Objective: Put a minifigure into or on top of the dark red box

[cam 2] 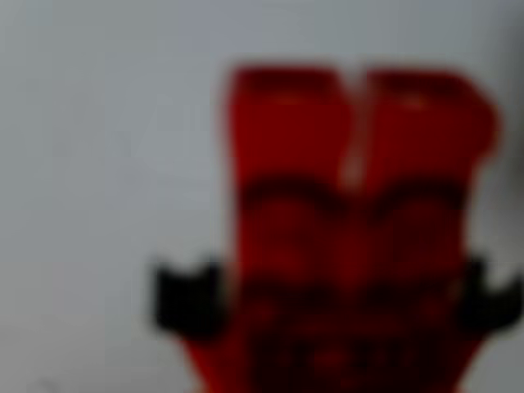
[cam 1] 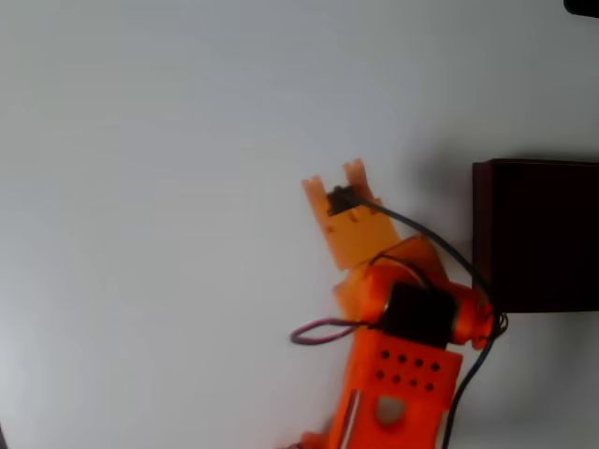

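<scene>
Wrist view puts the tiny red plastic minifigure with small dark hands [cam 2: 352,237] hard against your lens, blurred, its two legs pointing up the picture, long axis running with the camera's line. In the overhead view your orange arm hides the two-finger gripper's nearly shut tips over the pale grey table [cam 1: 140,187]; whether they pinch the figure I cannot tell. The large maroon-walled box with its near-black interior [cam 1: 538,234] lies to the right of the gripper, apart from it: your move likely swings that way.
</scene>
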Robot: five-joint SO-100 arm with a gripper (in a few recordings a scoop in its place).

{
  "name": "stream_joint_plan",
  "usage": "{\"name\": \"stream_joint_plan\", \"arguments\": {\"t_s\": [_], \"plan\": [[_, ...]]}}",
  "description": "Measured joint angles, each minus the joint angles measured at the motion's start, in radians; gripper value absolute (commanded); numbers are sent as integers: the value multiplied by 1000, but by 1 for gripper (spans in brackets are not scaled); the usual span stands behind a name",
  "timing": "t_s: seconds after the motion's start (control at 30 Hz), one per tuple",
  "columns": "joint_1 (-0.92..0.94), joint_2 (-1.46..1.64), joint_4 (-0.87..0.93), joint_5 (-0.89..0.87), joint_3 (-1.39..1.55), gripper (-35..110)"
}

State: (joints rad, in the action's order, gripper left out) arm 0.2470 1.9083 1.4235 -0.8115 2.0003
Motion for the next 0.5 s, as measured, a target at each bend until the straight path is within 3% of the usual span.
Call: {"name": "stream_joint_plan", "arguments": {"t_s": [0.5], "plan": [[216,81,52,249,-81,0]]}}
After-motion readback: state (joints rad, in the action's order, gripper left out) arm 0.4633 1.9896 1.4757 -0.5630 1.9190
